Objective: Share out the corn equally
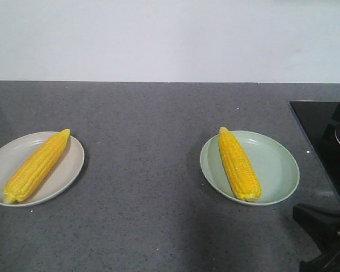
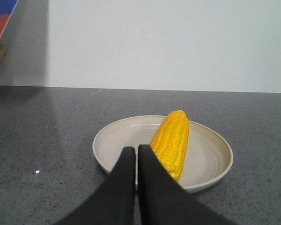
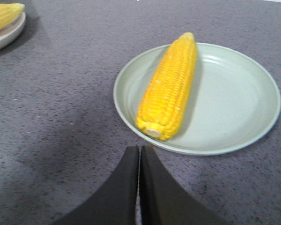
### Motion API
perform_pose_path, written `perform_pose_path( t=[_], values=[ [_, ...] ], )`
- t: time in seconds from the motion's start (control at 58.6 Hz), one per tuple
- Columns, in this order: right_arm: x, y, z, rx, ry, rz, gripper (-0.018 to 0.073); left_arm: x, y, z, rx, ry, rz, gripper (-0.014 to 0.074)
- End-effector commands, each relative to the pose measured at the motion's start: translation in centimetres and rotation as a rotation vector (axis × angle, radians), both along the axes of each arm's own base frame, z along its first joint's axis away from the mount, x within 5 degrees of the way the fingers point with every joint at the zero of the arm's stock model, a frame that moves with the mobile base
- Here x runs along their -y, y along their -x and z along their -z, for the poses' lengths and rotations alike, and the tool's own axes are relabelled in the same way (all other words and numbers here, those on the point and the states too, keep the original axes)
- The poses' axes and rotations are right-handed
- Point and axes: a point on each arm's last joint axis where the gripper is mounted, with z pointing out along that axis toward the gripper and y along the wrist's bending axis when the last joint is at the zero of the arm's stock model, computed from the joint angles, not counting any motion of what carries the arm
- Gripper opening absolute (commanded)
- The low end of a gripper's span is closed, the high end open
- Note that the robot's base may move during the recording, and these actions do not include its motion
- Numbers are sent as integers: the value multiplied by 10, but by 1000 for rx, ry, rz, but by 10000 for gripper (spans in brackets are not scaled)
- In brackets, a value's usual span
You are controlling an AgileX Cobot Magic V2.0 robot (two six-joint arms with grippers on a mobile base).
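Grey speckled counter (image 1: 158, 170) held two plates, one corn cob each: 9 o'clock cob (image 1: 37, 165), 3 o'clock cob (image 1: 239, 164). Likely rigid, ridged, tapered, roll-prone; best grasped mid-length. Left gripper (image 2: 136, 154) and right gripper (image 3: 139, 154) both closed, empty.

Bare counter (image 1: 141, 170) lies open between both plates (image 1: 73, 164).

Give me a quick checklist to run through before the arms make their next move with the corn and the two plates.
1. One cob on beige plate: left corn lies diagonally on it. Ok.
2. One cob on green plate: right corn lies on its left half. Ok.
3. Split equal, one each. Ok.
4. Left gripper shut, empty, short of the beige plate. Ok.
5. Right gripper shut, empty, short of the green plate. Ok.
6. Spare corn elsewhere: cannot tell.
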Motion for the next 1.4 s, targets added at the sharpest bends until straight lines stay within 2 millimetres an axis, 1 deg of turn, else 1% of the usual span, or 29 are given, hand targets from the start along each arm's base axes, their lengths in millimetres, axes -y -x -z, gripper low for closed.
perform_pose_path(
  t=[0.0, 0.051, 0.239, 0.426, 0.478, 0.563, 0.699, 0.75, 0.904, 1.006, 1.381],
  values=[
    [6, -2, -1, 57, 0, 74, -5, 0, 3, -16, 118, 0, 0, -6],
    [8, 2, 5, 55, -15, 108, -5, 0, 3, -16, 118, 0, 0, -6],
    [18, 28, 27, 117, -77, 215, -5, 0, 3, -16, 118, 0, 0, -6],
    [27, 51, 36, 249, -95, 286, -5, 0, 3, -16, 118, 0, 0, -6],
    [29, 54, 38, 282, -92, 308, -5, 0, 3, -16, 118, 0, 0, -6],
    [33, 59, 44, 319, -144, 356, -5, 0, 3, -16, 118, 0, 0, -6],
    [35, 58, 59, 364, -200, 396, -5, 0, 3, -16, 118, 0, 0, -6],
    [36, 58, 58, 358, -201, 403, -4, 0, 3, -16, 118, 0, 0, -6],
    [35, 58, 48, 488, -172, 371, -2, 0, 3, -16, 118, 0, 0, -6],
    [34, 58, 43, 543, -172, 355, -2, 0, 3, -16, 118, 0, 0, -6],
    [34, 59, 41, 564, -188, 351, -2, 0, 3, -16, 118, 0, 0, -6]
  ],
)
